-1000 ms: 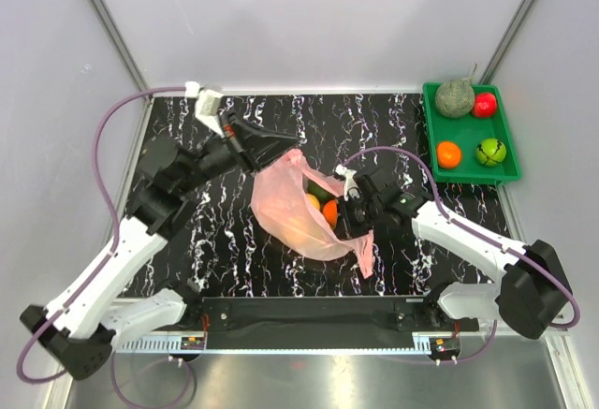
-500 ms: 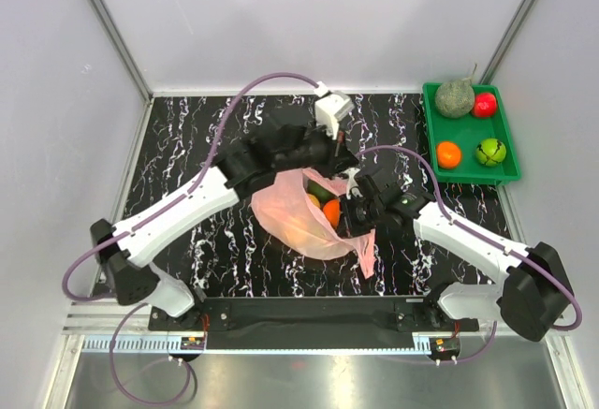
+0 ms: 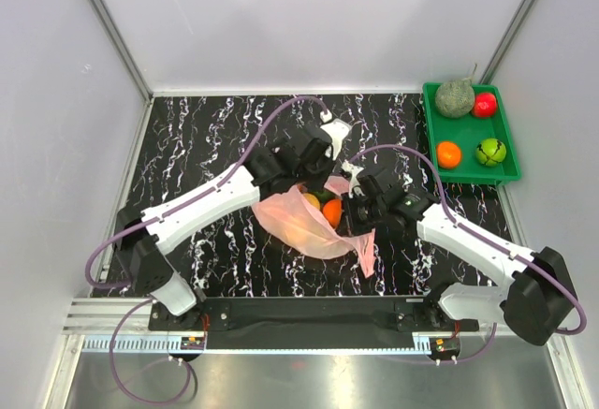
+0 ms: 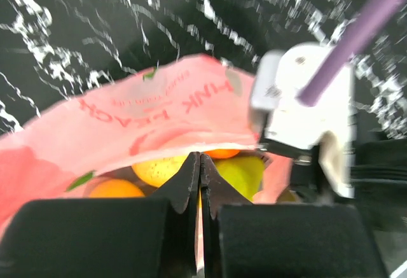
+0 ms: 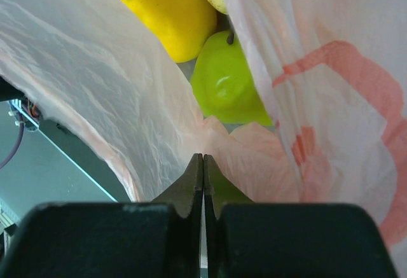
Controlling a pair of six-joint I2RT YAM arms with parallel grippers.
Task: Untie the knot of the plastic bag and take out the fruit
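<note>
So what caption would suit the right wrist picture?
The right hand pinched shut on the pink plastic bag, a yellow fruit and a green fruit showing between its folds.

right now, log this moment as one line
left pincer: shut, empty, above plastic bag | right pincer: shut on plastic bag | bag mouth: open | fruit: inside bag

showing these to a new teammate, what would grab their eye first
The pink plastic bag at mid-table, bright against the black marbled top, with only the right claw shut on its thin film. Through its open mouth show a yellow pear and a green fruit. A green tray holding a netted melon sits at the far right corner.
</note>
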